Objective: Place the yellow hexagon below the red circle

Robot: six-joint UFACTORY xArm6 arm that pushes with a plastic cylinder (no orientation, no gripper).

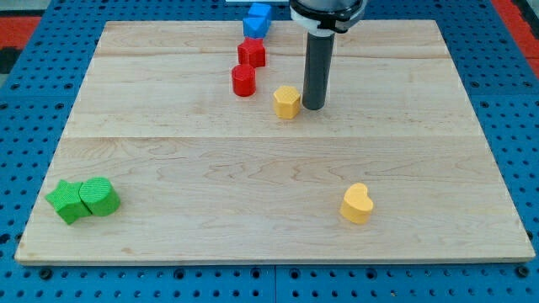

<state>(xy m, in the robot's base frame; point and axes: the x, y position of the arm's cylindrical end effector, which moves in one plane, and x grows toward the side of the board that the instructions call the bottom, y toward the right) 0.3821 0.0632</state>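
Note:
The yellow hexagon (287, 102) lies on the wooden board in the upper middle of the view. The red circle (243, 81) lies up and to its left, a short gap apart. My tip (313, 107) rests on the board just right of the yellow hexagon, touching it or nearly so. The dark rod rises from there to the view's top.
A second red block (251, 53) sits just above the red circle, and a blue block (258, 19) lies at the board's top edge. A yellow heart (357, 204) lies at the lower right. Two green blocks (82, 199) sit together at the lower left corner.

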